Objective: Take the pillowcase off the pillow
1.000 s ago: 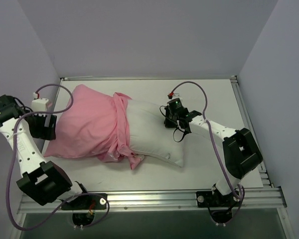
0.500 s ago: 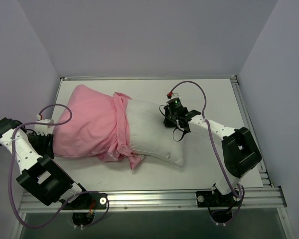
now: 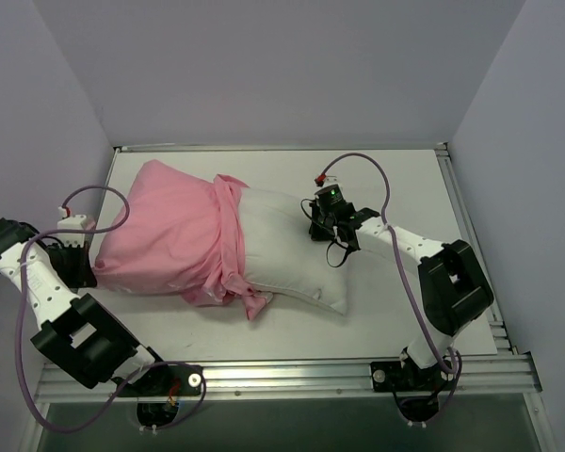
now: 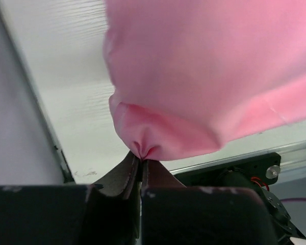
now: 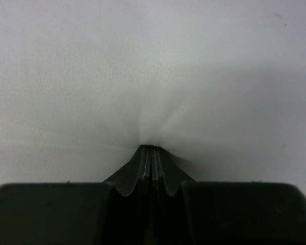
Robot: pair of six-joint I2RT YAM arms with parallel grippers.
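Anchor with the right gripper, clamped onto the pillow. Pull the left gripper, pinched on the pillowcase corner, steadily outward, low over the bench.

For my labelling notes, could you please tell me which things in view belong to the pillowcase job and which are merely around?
Part of the job:
- pillowcase, pink, still covering one end of the pillow
- pillow, white end exposed
- left claw, shut on the pillowcase corner
- right claw, shut on the pillow

Merely around:
- table
- purple cable
- walls
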